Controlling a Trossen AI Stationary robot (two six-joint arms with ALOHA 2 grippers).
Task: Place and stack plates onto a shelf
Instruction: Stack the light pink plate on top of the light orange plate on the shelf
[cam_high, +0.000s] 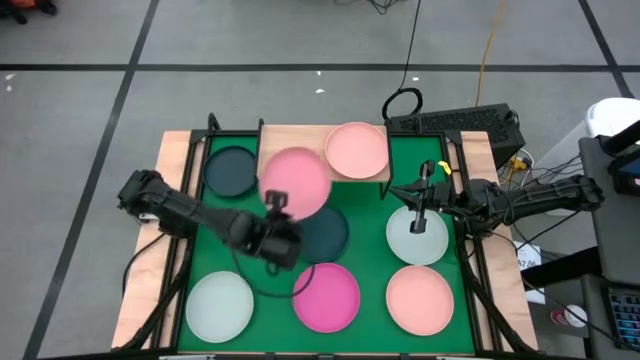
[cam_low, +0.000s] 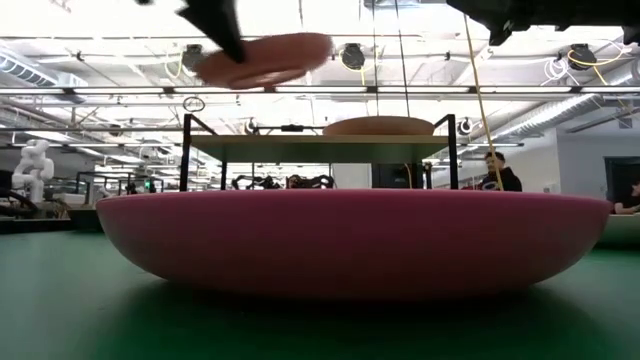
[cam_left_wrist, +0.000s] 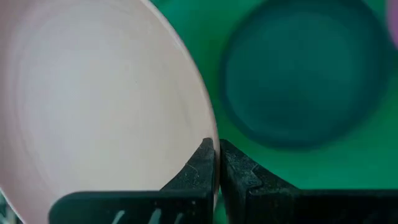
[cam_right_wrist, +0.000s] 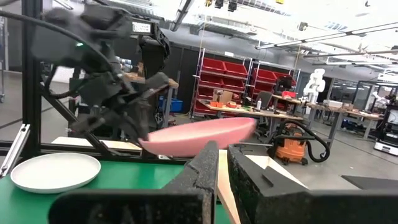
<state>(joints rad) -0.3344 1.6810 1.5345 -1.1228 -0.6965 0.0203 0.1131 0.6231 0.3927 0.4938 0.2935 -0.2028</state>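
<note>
My left gripper (cam_high: 277, 203) is shut on a pale pink plate (cam_high: 295, 180), held in the air beside the near left part of the wooden shelf (cam_high: 300, 138). A salmon plate (cam_high: 357, 148) lies on the shelf's right half. In the low view the pink plate (cam_low: 265, 58) hangs higher than the shelf board (cam_low: 300, 146). My right gripper (cam_high: 420, 213) is shut and empty over a mint-white plate (cam_high: 417, 238) on the green mat. A dark teal plate (cam_high: 325, 235) lies on the mat under my left gripper. My left gripper pinches the pink plate's rim (cam_left_wrist: 212, 134) between its two fingers (cam_left_wrist: 200, 167), one on the inner face and one on the outer. The hold is on the plate's near edge. The plate is lifted clear of the mat and the shelf, roughly level with a slight tilt.
On the green mat (cam_high: 370, 215) lie another dark teal plate (cam_high: 232, 172) at the far left, a mint-white plate (cam_high: 218, 305), a magenta plate (cam_high: 325, 297) and a salmon plate (cam_high: 420, 298) along the near side. A black frame borders the mat. A person (cam_low: 497, 172) sits beyond the table.
</note>
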